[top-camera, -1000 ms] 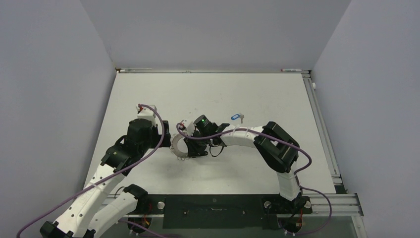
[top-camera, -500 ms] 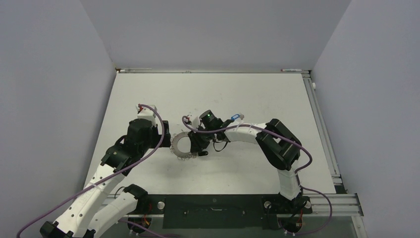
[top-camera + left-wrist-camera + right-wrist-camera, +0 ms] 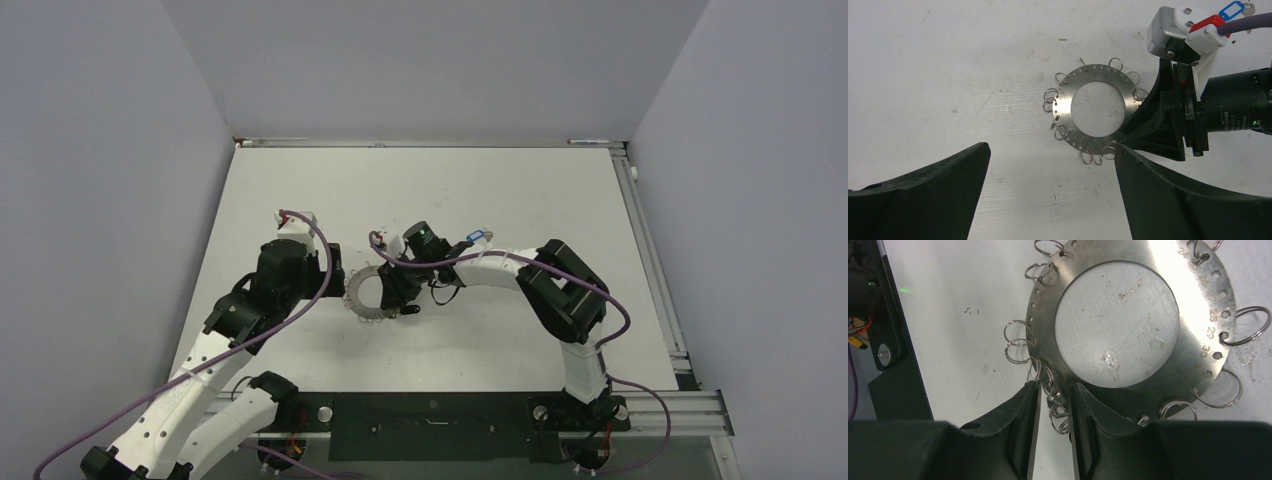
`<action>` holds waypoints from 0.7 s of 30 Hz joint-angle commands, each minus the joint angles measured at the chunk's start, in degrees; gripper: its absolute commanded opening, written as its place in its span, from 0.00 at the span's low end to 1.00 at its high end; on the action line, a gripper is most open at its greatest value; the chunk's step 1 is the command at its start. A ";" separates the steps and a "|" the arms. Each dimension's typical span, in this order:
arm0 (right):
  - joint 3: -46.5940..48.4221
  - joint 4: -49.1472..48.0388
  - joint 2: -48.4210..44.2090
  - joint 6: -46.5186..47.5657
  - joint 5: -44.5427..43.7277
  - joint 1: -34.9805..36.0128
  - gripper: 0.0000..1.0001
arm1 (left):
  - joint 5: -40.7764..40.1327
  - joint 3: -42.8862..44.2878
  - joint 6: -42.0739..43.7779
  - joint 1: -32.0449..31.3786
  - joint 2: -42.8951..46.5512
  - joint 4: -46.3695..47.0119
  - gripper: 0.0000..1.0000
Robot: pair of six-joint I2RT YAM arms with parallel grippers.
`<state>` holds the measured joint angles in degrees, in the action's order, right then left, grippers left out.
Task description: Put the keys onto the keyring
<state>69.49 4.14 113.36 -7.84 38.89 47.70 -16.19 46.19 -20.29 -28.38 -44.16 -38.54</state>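
Your right fingers point(image 3: 1018, 415) stand a narrow gap apart, straddling a cluster of wire loops point(image 3: 1057, 412) on the rim of the keyring point(image 3: 1198, 310). I cannot tell whether they actually pinch those loops. That placement reads as an attempt to single out one loop for threading. The keyring lies flat on the surface point(image 3: 948, 60) between both arms. Your left fingers point(image 3: 938, 190) are spread wide and hover just beside the ring without touching it, probably ready to steady it if it slides. The blue-tagged key point(image 3: 1232, 10) lies on the surface beyond the right wrist, apart from the ring and not yet threaded. I cannot make out the black-headed key.
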 commanded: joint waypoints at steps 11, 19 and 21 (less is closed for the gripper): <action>0.52 -3.68 3.06 -0.87 4.11 0.46 0.31 | 0.31 -0.04 0.69 0.25 0.22 2.04 0.93; 0.54 -3.70 3.41 -1.54 6.68 0.46 0.28 | 0.36 -0.05 0.69 0.26 0.31 2.13 0.93; 0.61 -5.19 3.24 -1.76 7.50 0.56 0.27 | 0.37 -0.05 0.77 0.26 0.30 2.14 0.93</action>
<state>69.49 1.78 115.96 -9.50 43.44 47.70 -16.16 46.19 -20.29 -28.38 -44.16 -38.54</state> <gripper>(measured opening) 0.279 0.930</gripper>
